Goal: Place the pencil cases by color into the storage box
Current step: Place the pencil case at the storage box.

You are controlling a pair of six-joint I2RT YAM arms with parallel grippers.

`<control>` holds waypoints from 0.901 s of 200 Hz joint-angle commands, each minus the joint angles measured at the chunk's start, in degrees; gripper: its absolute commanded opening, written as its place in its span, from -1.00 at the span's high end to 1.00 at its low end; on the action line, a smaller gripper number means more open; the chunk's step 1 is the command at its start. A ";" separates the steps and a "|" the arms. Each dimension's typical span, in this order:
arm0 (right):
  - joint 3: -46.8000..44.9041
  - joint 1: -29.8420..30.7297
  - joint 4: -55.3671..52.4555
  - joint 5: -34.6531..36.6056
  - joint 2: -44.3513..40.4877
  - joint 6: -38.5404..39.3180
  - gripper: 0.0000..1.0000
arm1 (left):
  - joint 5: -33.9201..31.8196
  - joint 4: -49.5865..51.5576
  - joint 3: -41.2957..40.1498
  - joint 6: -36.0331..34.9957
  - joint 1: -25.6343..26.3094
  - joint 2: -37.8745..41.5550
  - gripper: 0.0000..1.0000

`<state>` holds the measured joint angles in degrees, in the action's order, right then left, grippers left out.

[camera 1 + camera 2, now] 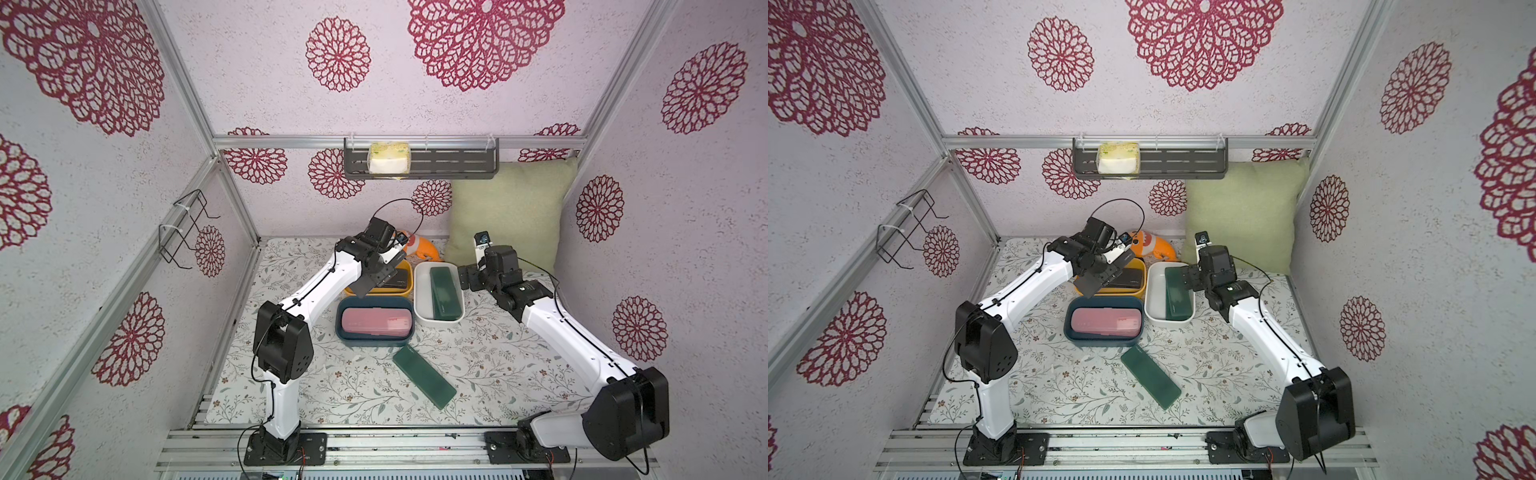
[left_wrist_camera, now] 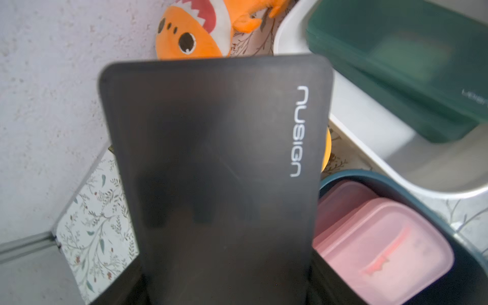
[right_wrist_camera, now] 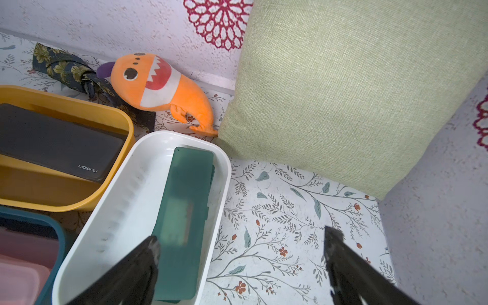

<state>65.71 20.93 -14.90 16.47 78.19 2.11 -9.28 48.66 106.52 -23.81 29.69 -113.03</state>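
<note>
— Holding anything, the left gripper [image 1: 375, 277]?

— Yes. Its jaws are clamped on a black case [image 2: 211, 163], which hangs tilted in the air over the end of the yellow tub [image 3: 66, 104] nearest the left arm. Whether it touches the rim, I cannot tell.

— Any writing on it?

— White letters [image 2: 299, 130] along one long edge read "nusign", sharp in the left wrist view.

— And inside the yellow tub?

— A second black case [image 3: 52, 142] lies flat there. It has the same "nusign" in white near one corner, upside down in the right wrist view.

— Where are the green ones?

— Two green cases [image 1: 445, 297] are stacked in the white tub [image 1: 422, 293], against the wall on the right arm's side. In the left wrist view the upper one shows pale lettering, cut off by the frame edge and too blurred to read. A third green case [image 1: 424, 376] lies flat and slantwise on the table [image 1: 519, 365], just beside a corner of the blue tub [image 1: 374, 343], on the side nearer the arm bases.

— The pink ones?

— The pink cases [image 1: 376, 324] are stacked in the blue tub. At least two show, and I can read no writing on them.

— And the right gripper [image 3: 243, 236]?

— It is spread wide with nothing in it, one finger over the white tub and the other over the table, near the cushion [image 3: 343, 92].
</note>
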 commanded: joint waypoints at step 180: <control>1.22 -2.65 -0.93 1.20 -0.89 -0.54 -0.98 | 10.69 -9.47 -3.64 -39.45 -6.15 -9.45 0.02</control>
<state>65.71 18.68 -15.94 16.75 78.19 1.96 1.96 39.22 101.69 -61.98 23.38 -121.89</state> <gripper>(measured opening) 0.991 0.746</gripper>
